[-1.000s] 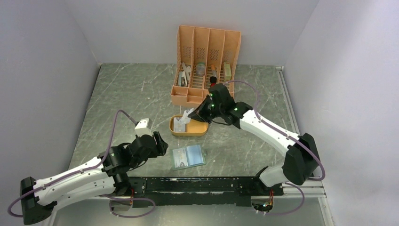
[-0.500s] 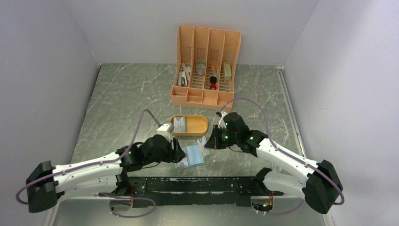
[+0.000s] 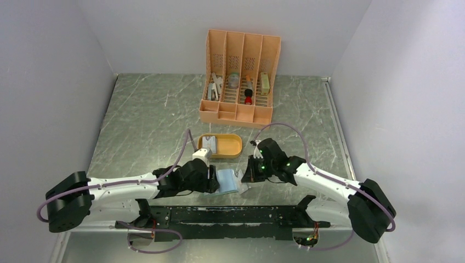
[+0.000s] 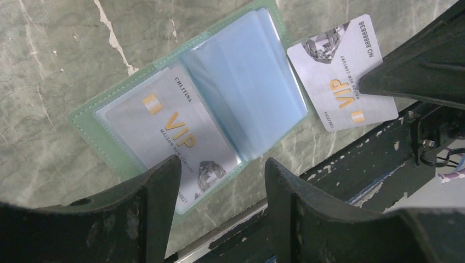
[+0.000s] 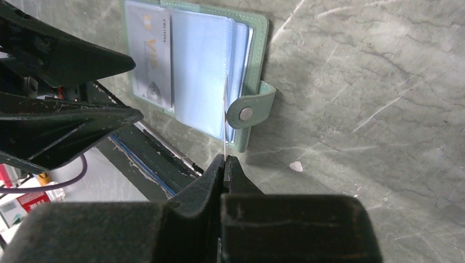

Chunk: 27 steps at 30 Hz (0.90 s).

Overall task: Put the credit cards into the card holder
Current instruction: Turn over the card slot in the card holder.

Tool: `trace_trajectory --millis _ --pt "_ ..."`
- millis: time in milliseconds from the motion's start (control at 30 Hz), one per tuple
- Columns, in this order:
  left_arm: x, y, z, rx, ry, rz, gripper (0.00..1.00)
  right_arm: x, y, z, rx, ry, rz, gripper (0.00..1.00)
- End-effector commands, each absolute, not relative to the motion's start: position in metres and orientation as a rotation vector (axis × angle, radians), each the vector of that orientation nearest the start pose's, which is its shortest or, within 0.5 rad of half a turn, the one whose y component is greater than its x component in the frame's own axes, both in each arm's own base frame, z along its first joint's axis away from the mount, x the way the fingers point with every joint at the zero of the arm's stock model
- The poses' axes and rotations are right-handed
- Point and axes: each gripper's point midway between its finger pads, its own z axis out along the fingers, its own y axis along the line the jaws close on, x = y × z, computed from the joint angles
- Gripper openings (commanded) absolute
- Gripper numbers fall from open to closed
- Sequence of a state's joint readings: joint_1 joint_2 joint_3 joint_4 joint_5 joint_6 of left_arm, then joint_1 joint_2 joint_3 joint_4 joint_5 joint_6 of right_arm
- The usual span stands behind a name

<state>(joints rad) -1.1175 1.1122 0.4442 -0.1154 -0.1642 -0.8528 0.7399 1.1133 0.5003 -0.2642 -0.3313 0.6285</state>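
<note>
The card holder (image 3: 227,179) lies open near the table's front edge, grey-green with clear pockets (image 4: 247,82). One VIP credit card (image 4: 173,131) sits in its left pocket. My right gripper (image 3: 245,176) is shut on a second credit card (image 4: 342,74) and holds it upright at the holder's right edge. In the right wrist view this card (image 5: 225,123) shows edge-on above the right gripper (image 5: 225,160), next to the holder's snap tab (image 5: 249,112). My left gripper (image 4: 222,170) is open, its fingers astride the holder's near left corner. Another card (image 3: 210,144) lies in the orange oval tray (image 3: 233,146).
The tall orange slotted organizer (image 3: 241,76) stands at the back with small items in it. The black mounting rail (image 3: 230,213) runs just in front of the holder. Both arms crowd the holder from left and right.
My right gripper has carried a card from the oval tray down to the holder's right edge. My left arm has swung right and its open gripper has reached the holder's left side.
</note>
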Motion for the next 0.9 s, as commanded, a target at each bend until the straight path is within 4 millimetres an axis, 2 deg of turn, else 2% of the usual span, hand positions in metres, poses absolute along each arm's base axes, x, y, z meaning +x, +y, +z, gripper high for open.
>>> trace_trajectory --millis 0,333,867 --pt "0.136 -0.281 0.061 0.233 2.412 -0.777 0.63 0.133 0.238 0.054 -0.344 2.637 0.985 0.00" --pt "0.142 -0.290 0.062 0.257 2.413 -0.756 0.63 0.124 0.248 0.050 -0.367 2.650 1.029 0.00" --pt "0.144 -0.290 0.042 0.280 2.481 -0.649 0.62 0.110 0.263 0.037 -0.405 2.696 1.044 0.00"
